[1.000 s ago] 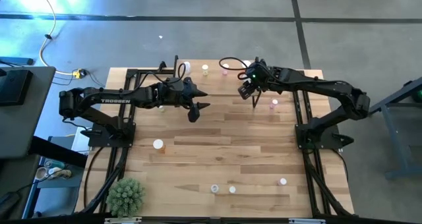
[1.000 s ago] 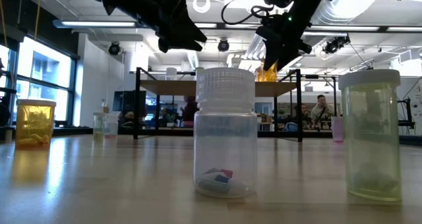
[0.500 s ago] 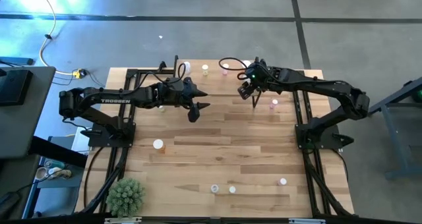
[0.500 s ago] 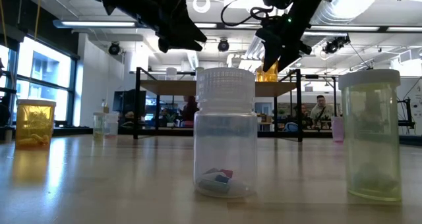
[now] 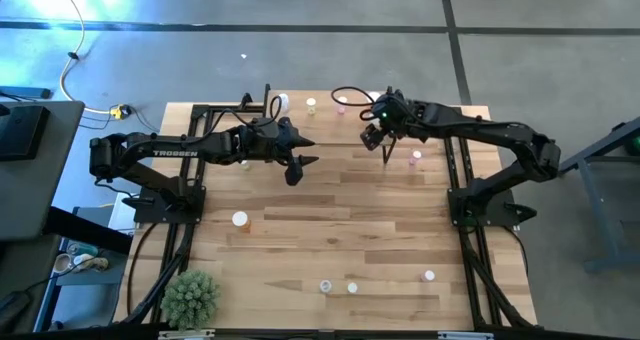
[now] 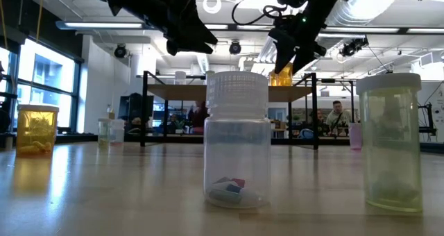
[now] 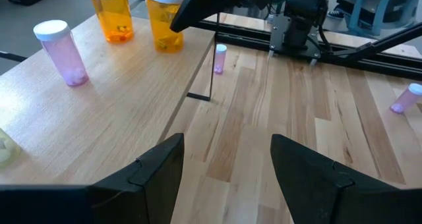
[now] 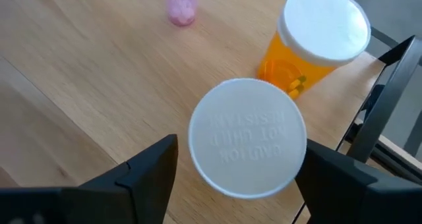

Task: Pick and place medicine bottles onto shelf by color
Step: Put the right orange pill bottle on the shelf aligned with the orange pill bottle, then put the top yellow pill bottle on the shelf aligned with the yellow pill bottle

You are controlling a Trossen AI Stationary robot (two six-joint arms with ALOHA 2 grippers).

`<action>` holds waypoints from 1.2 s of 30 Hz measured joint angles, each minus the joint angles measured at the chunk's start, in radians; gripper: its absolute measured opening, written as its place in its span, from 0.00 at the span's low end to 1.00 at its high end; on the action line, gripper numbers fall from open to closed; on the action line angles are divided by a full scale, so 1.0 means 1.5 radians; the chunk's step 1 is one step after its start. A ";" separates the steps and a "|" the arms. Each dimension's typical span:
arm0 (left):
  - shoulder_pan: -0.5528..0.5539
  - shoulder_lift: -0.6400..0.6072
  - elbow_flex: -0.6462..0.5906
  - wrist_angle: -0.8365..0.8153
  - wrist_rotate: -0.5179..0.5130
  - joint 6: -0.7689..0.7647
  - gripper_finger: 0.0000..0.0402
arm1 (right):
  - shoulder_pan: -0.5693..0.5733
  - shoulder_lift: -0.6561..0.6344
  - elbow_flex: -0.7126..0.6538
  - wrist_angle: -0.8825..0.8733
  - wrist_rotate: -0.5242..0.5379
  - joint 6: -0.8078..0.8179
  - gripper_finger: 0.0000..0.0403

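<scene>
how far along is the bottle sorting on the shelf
Done: two orange bottles and a pink bottle stand on the shelf. In hand: nothing; the right gripper has its fingers open around one white cap, and the left gripper hovers open, empty. Left: several bottles on the table, like the clear bottle.

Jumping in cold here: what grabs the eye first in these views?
The right gripper, fingers open, hangs straight above a white-capped bottle standing on the shelf beside an orange bottle. In the low view a clear bottle looms front and centre with a pale yellow bottle beside it. The left gripper hovers open beside the shelf.
</scene>
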 joint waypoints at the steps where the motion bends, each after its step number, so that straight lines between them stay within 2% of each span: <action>1: 0.000 0.000 0.000 0.000 0.000 0.000 0.54 | 0.000 0.000 0.006 -0.002 -0.004 -0.002 0.68; 6: 0.000 0.000 0.000 0.000 0.000 0.000 0.54 | 0.000 -0.001 0.049 -0.020 -0.016 -0.016 0.68; 17: 0.000 0.000 0.000 -0.002 0.000 0.000 0.54 | 0.001 -0.001 0.150 -0.103 0.013 -0.064 0.68; 24: -0.004 0.000 0.000 -0.059 -0.001 -0.013 0.54 | 0.029 -0.001 0.191 -0.171 -0.006 -0.138 0.68; 31: -0.058 0.000 0.000 -0.099 -0.082 -0.030 0.54 | 0.085 -0.001 0.191 -0.272 -0.010 -0.132 0.68; 36: -0.110 0.000 0.000 -0.139 -0.106 -0.049 0.54 | 0.136 -0.005 0.165 -0.290 -0.010 -0.122 0.68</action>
